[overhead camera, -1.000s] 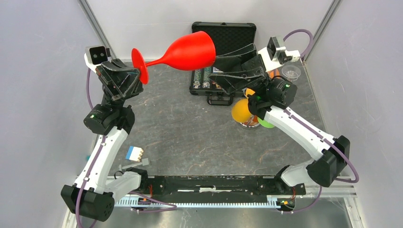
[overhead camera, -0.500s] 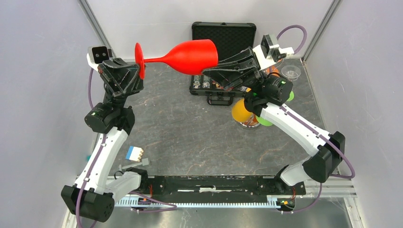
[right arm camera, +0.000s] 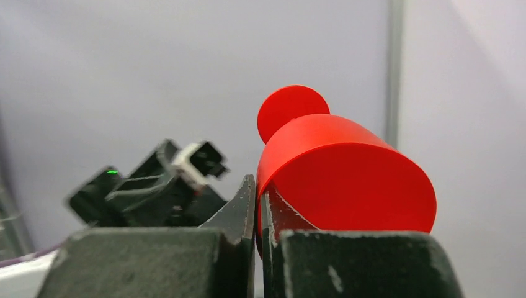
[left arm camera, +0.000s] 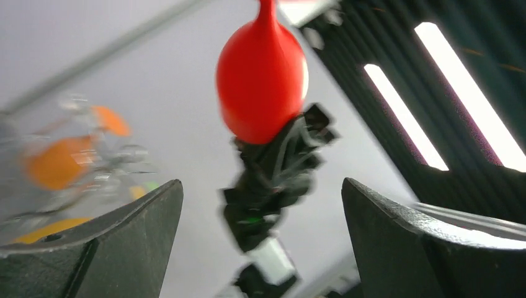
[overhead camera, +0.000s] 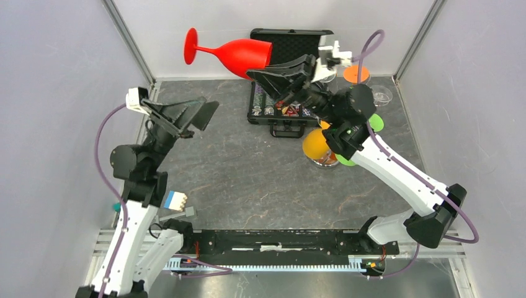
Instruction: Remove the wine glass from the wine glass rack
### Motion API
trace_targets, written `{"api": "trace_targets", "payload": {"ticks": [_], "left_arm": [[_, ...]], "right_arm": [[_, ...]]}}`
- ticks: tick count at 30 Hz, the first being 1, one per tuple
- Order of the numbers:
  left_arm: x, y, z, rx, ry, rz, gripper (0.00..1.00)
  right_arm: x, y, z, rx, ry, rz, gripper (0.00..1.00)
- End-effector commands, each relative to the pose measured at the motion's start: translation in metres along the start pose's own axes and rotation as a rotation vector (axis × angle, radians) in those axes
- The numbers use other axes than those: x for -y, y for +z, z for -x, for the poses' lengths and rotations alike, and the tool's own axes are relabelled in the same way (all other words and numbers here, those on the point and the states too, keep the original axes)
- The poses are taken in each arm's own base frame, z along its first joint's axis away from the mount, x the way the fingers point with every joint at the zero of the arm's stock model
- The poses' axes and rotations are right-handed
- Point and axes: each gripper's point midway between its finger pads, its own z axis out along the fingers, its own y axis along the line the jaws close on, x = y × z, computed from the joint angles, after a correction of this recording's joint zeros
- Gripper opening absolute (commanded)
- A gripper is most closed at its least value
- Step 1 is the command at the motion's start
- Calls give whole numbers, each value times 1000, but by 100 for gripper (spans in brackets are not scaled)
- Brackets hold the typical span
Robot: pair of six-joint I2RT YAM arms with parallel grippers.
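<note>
The red wine glass (overhead camera: pixel 232 53) lies on its side in the air near the back wall, foot pointing left. My right gripper (overhead camera: pixel 253 73) is shut on its rim, one finger inside the bowl (right arm camera: pixel 341 180) and one outside. My left gripper (overhead camera: pixel 208 107) stands open and empty, below and left of the glass and apart from it. The left wrist view shows the glass (left arm camera: pixel 260 87) beyond the open jaws. The wine glass rack (overhead camera: pixel 324 162) stands under the right arm, mostly hidden; its shiny base shows beneath an orange glass (overhead camera: pixel 315 144).
An open black case (overhead camera: pixel 291 46) with poker chips sits at the back centre, just below the held glass. A clear cup (overhead camera: pixel 379 94) and orange and green glass feet (overhead camera: pixel 356 73) lie at the back right. A small blue-and-white block (overhead camera: pixel 175 200) rests near the left arm's base.
My left gripper has let go of the glass's foot, opened and moved down. My right gripper closed on the rim and carried the glass toward the back wall.
</note>
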Motion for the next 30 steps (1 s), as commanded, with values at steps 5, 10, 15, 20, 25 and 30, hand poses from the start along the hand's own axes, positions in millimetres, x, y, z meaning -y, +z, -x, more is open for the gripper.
{"api": "trace_targets", "payload": {"ticks": [5,10,15,20,25,30], "left_arm": [[-118,-102,38,165,607,710,100],[-116,-149,71,251,849,941,100],[-116,-168,89,321,926,1044,100],[-126,-181,99,375,937,1121,100],[-132,-185,103,385,949,1150,100],[-138,-183,104,372,955,1162,100]], "right_arm": [[66,-24,-93,-443,-223,-440,0],[58,-34,-156,-745,-391,-464,0],[57,-57,-229,-1052,-447,-407,0],[67,-100,-284,-1278,-466,-417,0],[75,-133,-326,-1407,-401,-401,0],[90,-149,-346,-1448,-333,-420,0]]}}
